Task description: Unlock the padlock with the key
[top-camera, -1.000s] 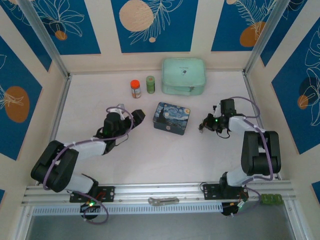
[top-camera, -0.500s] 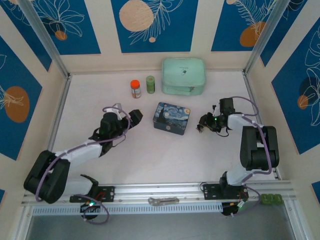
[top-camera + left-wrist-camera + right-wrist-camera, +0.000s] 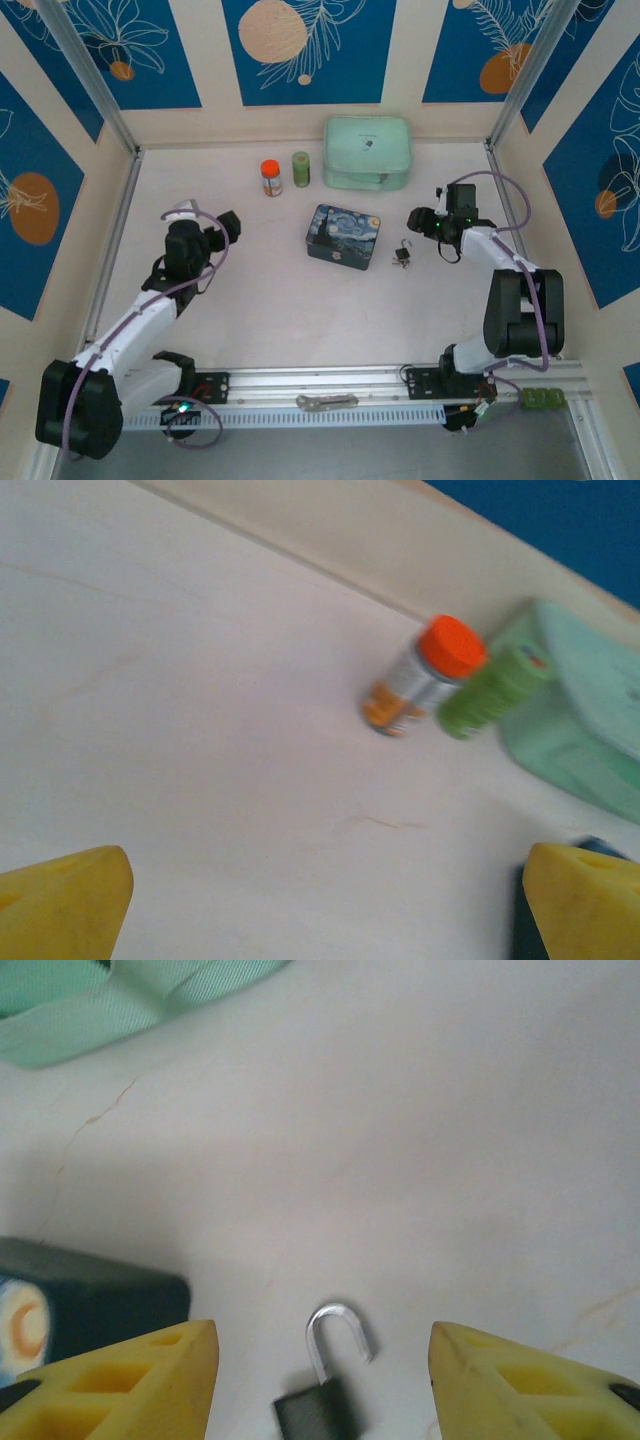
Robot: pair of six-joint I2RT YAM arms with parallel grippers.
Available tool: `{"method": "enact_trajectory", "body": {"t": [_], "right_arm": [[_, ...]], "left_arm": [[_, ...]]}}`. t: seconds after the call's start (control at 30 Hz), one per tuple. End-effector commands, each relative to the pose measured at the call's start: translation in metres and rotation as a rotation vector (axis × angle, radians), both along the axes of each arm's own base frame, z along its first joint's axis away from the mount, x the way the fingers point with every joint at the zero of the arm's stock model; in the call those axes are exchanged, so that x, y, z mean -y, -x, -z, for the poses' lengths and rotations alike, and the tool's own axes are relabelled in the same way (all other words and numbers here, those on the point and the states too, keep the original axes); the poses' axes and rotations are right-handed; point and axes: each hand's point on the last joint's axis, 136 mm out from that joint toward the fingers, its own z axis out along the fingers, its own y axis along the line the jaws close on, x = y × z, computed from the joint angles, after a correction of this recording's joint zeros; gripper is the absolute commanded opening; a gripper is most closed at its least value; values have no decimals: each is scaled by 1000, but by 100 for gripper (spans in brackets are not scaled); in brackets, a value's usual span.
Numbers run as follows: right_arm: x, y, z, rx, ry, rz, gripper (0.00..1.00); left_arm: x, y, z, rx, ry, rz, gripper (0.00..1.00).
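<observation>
Padlock flat on table, just right of blue tin, nearer right edge. Shackle looks open, one leg free. Right claw spread, near padlock, not touching. Left claw spread, empty. Task likely done: lift away cleanly, no nudging padlock.

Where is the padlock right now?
The padlock lies on the table, right side in the top view, just right of the blue tin.

padlock was dark, silver-shackled | tin was blue, swirl-painted | case was mint | right fingers were yellow | bottle cap was orange
</observation>
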Motion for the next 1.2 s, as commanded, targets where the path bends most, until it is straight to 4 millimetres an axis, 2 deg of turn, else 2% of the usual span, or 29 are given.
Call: {"method": "enact_trajectory", "body": {"t": [0.0,0.07,0.13,0.2,0.27,0.47,0.6,0.7,0.73,0.77,0.8,0.87,0.93,1.0,1.03,1.1,1.17], "right_arm": [[12,-18,11,80,163,-32,57],[11,-22,18,113,218,-56,56],[6,-24,18,169,269,-79,57],[-3,-30,5,290,320,-112,57],[-9,-31,-4,388,321,-120,58],[-4,-27,0,408,274,-113,58],[-7,-17,-6,488,204,-146,85],[-2,-9,1,563,209,-112,99],[-1,-8,5,511,217,-111,99],[-1,-11,-1,539,220,-109,99],[-2,-10,1,545,223,-107,99],[-2,-9,0,535,226,-109,99],[-2,-9,1,530,228,-109,99],[-2,-9,1,531,229,-109,99],[-2,-9,1,532,227,-110,99],[-2,-9,1,531,227,-110,99],[-2,-9,2,529,227,-110,99]], "left_arm": [[-46,1,4,-52,-264,-140,99],[-62,1,14,-108,-371,-191,99],[-70,-1,24,-153,-452,-207,99],[-70,-7,37,-176,-509,-185,99],[-71,-11,41,-194,-526,-179,99],[-73,-19,42,-62,-584,-201,99],[-71,-24,50,-22,-595,-189,99],[-65,-32,56,18,-628,-151,99],[-62,-34,57,22,-637,-133,99],[-60,-35,56,43,-639,-117,99],[-58,-36,55,84,-638,-107,99],[-54,-36,64,122,-615,-70,99],[-40,-35,71,132,-606,19,99],[-42,-36,79,137,-594,18,99],[-43,-39,75,174,-608,8,99],[-42,-37,81,112,-590,25,99],[-42,-45,80,120,-605,23,99]]}}
